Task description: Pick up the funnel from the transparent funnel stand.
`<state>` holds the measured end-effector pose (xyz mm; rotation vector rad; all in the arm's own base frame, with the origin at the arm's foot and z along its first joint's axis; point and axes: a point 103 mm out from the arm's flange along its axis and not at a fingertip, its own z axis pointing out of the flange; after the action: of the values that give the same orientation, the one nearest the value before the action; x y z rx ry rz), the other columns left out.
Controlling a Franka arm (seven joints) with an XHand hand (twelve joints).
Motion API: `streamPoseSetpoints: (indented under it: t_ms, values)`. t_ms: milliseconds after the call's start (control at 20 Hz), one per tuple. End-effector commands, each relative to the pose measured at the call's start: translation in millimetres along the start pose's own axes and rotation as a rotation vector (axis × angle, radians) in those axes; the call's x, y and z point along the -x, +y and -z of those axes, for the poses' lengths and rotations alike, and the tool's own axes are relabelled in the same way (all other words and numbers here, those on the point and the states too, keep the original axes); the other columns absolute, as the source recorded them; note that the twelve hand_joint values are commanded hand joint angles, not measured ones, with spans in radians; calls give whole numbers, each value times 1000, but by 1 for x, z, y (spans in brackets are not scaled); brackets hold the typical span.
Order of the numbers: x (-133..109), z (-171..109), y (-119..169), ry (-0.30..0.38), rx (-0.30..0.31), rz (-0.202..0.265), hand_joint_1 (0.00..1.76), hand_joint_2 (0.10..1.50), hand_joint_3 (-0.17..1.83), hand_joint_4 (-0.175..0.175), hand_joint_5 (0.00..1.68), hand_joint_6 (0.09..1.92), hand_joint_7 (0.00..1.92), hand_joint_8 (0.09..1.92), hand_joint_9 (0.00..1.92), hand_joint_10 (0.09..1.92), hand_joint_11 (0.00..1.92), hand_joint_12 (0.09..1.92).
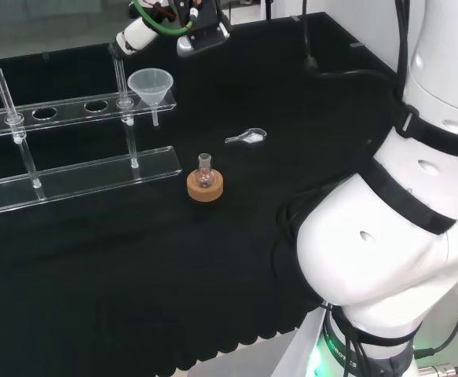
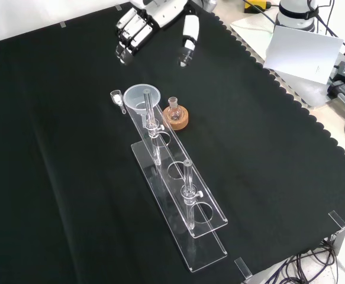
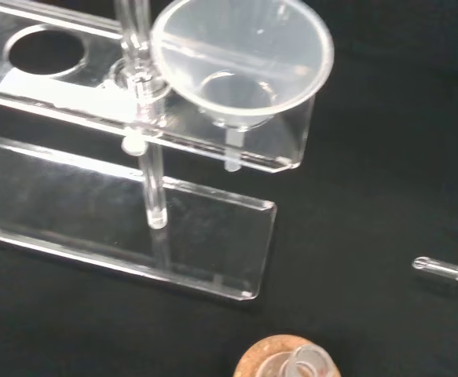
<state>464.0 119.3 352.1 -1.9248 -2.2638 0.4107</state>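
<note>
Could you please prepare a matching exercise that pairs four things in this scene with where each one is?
Things:
1. clear plastic funnel
2. small round glass flask
3. small clear glass scoop
4. black and white robot hand

Places:
A. lying flat on the black cloth
B. seated in the end hole of the transparent funnel stand
C. raised above the cloth, holding nothing
D. resting on a cork ring

Pairs: 1-B, 2-D, 3-A, 4-C

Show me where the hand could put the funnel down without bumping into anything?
In the head view, the wide black cloth in front of the funnel stand and cork ring is bare. It is crowded around the funnel, where the stand, the small flask on the cork ring and a little clear scoop sit close together.
</note>
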Motion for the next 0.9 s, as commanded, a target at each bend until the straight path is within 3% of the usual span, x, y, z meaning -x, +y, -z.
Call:
streamPoseSetpoints:
  t_ms: [50, 400, 900]
  values:
    - [-11, -21, 26, -21, -130, 43, 232, 833, 173, 11, 2, 87, 0, 144, 21, 812, 48, 1534]
    - [-14, -35, 42, -44, -175, 55, 288, 786, 140, 11, 0, 87, 0, 95, 0, 821, 65, 1559]
    - [-12, -48, 55, -102, -200, 25, 427, 779, 124, 1, 0, 87, 0, 95, 0, 808, 89, 1566]
